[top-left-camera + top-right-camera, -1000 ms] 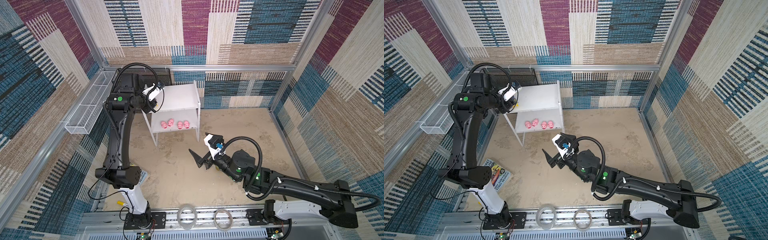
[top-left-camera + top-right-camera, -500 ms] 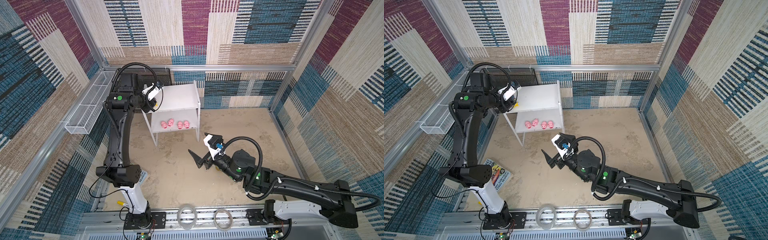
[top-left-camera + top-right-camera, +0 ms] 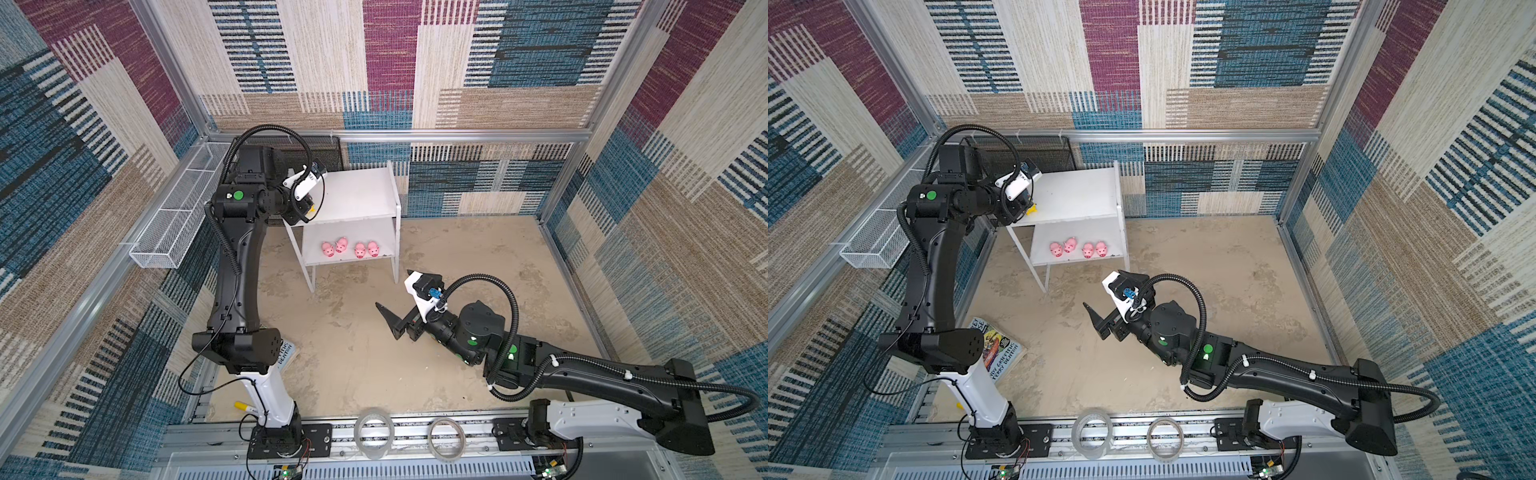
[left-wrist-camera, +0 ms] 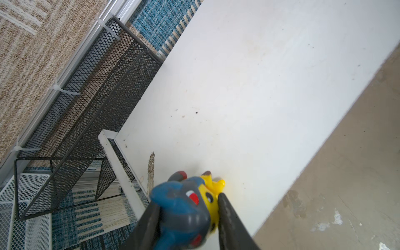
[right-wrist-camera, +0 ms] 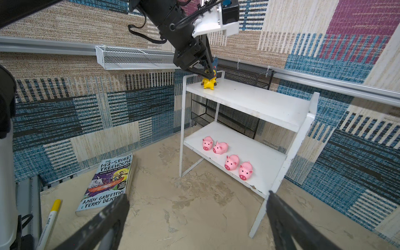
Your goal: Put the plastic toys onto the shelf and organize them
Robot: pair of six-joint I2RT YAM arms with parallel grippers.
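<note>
Atop the shelf (image 5: 259,101), the left claw (image 5: 205,73) is pinching the upright yellow toy (image 5: 209,83) from above. The right claw (image 5: 197,194) is gaping empty.

Looked like a robotics lab test cell: walled in by aluminium framing (image 3: 457,135) and patchwork carpet-print panels (image 3: 390,54), floored in stained sand-coloured board (image 3: 478,249), with 2 robot arms (image 3: 239,270) bolted to a slotted rail (image 3: 415,432) along the front.
</note>
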